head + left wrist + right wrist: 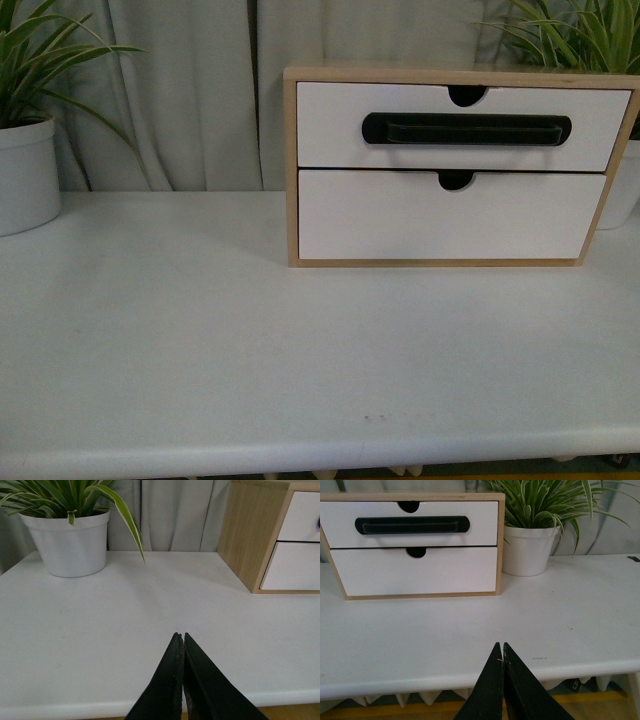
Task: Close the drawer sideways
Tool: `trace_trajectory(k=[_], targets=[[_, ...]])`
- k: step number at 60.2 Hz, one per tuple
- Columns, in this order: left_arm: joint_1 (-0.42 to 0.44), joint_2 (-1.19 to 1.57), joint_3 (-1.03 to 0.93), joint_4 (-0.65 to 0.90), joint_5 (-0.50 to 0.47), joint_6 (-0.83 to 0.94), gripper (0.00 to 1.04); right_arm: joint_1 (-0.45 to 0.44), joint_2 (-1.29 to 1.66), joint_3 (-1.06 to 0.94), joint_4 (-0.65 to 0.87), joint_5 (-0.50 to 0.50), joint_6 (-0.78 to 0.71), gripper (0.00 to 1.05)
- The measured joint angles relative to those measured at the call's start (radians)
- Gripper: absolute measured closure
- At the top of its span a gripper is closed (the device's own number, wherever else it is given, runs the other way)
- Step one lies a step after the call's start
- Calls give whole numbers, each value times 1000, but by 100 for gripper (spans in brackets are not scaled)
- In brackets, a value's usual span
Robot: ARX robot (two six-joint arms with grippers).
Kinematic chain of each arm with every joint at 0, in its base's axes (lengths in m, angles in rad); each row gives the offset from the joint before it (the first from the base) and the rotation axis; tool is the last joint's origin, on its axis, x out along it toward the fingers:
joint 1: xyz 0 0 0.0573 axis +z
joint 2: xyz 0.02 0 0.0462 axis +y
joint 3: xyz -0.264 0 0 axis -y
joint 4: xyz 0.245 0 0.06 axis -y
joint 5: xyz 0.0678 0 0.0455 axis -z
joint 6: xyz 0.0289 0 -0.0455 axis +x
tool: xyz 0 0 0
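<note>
Both claws low at the near rim of the white table [200, 330], neither showing in the front view. Our left gripper [180, 639]: black fingers pressed together, tips meeting, nothing between them. Our right gripper [502, 649]: the same, pinched closed on nothing.

The white-fronted drawer with the long black bar handle and half-round notch [460, 125] sits in the upper slot of the light-wood frame [291, 170], far across the table from both claws. From the right claw it lies ahead and off to that claw's left, front squarely visible. From the left claw only the frame's wooden side panel [250, 530] and a sliver of white front show, ahead and off to the right. We judge the right arm better placed for the front; we cannot rank them by nearness with confidence.

The drawer's long axis, and its handle [412, 525], run across our facing direction. In the front view the front looks about level with the plain white drawer front [445, 215] below; whether it protrudes at all, we cannot tell.

Room: bare tabletop between claws and frame. The white pot with striped green leaves [529, 550] stands just beside the frame's right side, tight there. A second white potted plant [70, 542] is well left of the left claw's line. Grey curtain [160, 100] behind.
</note>
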Motion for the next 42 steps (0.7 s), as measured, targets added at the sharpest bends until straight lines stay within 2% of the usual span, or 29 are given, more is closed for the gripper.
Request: trace_trajectory(k=[19, 26, 40, 42], targets=[[0, -85, 0, -85, 0, 0, 101, 0, -27, -32, 2, 0, 0, 104], [0, -223, 0, -251, 0, -1, 101, 0, -27, -32, 2, 0, 0, 104], [0, -255, 0, -263, 0, -2, 101, 0, -27, -32, 2, 0, 0, 104], [0, -255, 0, -263, 0, -2, 98, 0, -27, -32, 2, 0, 0, 104]])
